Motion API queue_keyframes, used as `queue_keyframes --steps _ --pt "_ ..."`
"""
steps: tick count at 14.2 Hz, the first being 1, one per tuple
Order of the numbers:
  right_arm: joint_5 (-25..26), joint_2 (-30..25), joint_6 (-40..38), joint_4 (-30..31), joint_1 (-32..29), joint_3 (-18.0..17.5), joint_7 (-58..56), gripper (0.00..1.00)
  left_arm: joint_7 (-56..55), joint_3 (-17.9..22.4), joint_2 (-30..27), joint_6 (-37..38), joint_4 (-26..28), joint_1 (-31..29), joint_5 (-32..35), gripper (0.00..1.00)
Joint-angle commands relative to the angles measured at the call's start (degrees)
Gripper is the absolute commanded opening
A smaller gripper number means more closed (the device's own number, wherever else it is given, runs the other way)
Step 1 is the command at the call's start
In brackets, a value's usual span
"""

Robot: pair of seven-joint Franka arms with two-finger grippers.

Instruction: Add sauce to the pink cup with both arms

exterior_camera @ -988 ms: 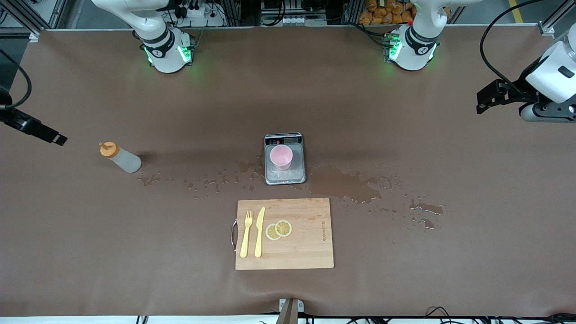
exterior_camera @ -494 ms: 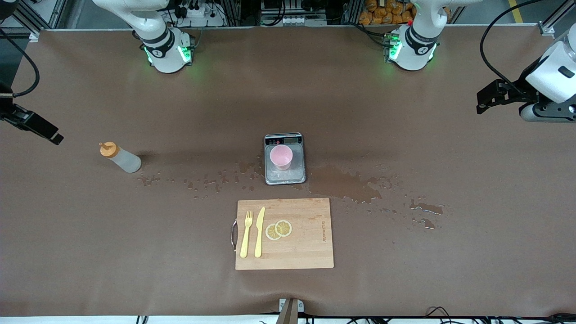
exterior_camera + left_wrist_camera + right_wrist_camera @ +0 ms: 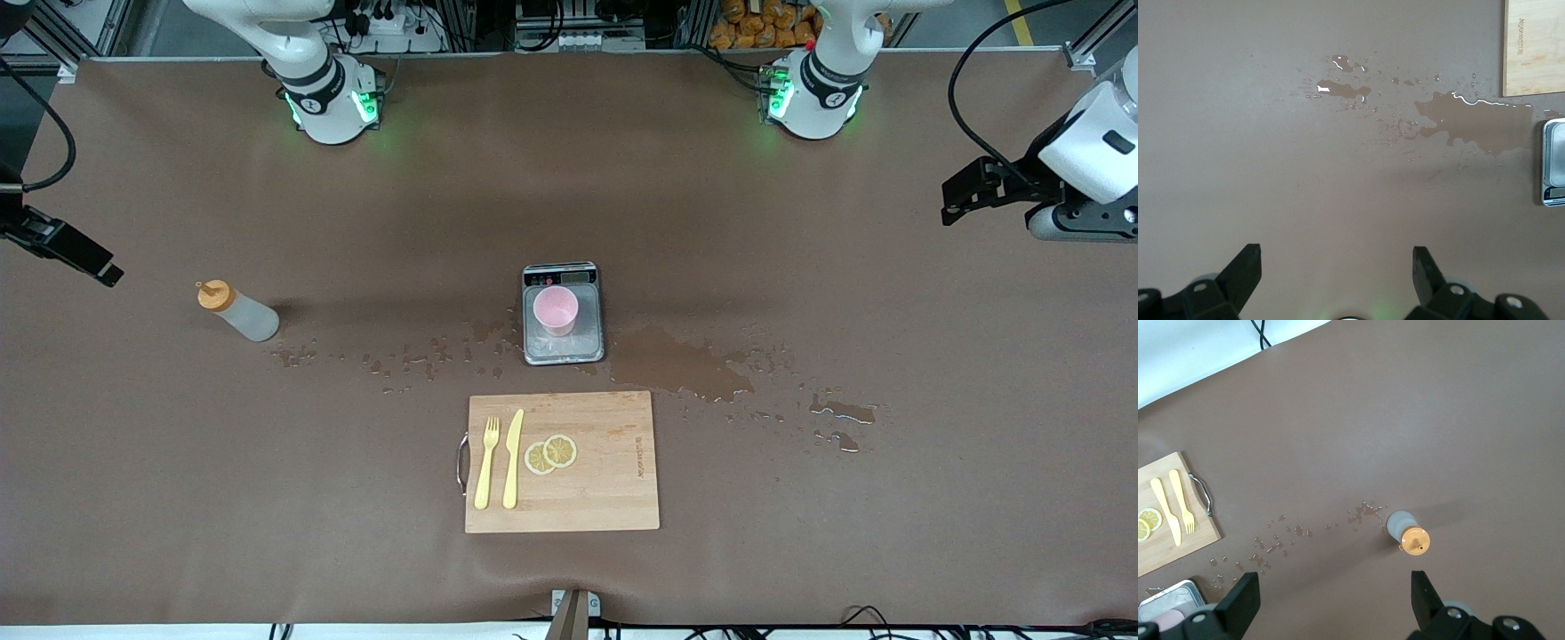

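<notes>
The sauce bottle (image 3: 236,311), whitish with an orange cap, stands upright on the table toward the right arm's end. It also shows in the right wrist view (image 3: 1408,532). The pink cup (image 3: 556,309) stands on the grey scale (image 3: 569,348) at mid table; a sliver of the cup shows in the right wrist view (image 3: 1168,620). My right gripper (image 3: 107,273) hangs open and empty over the table's edge at the right arm's end, apart from the bottle; its jaws (image 3: 1335,593) are spread wide. My left gripper (image 3: 953,210) hangs open and empty over the left arm's end (image 3: 1336,267).
A wooden cutting board (image 3: 563,462) with a yellow fork, a yellow knife and two lemon slices lies nearer the front camera than the scale. A wet spill (image 3: 685,366) and droplets (image 3: 400,360) spread over the brown table on either side of the scale.
My right gripper has drawn back slightly toward the table's edge at the right arm's end. The left arm, bottle and cup have not moved.
</notes>
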State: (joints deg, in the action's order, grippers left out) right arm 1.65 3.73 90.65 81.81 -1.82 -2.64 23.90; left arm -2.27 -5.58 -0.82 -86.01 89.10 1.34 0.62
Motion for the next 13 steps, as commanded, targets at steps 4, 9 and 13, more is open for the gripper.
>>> queue_keyframes --steps 4,9,13 --pt "0.5 -1.5 0.8 1.7 -1.2 -1.1 -0.8 1.0 0.2 -0.1 0.1 0.2 -0.6 -0.4 -0.6 1.0" --pt "0.5 -1.0 0.8 1.5 -0.4 -1.2 -0.1 1.0 0.2 -0.1 0.0 0.2 -0.6 -0.2 -0.6 1.0" --pt "0.5 -1.0 0.9 1.6 -0.1 -1.2 -0.2 1.0 0.2 -0.1 0.0 0.2 -0.6 -0.4 -0.6 1.0"
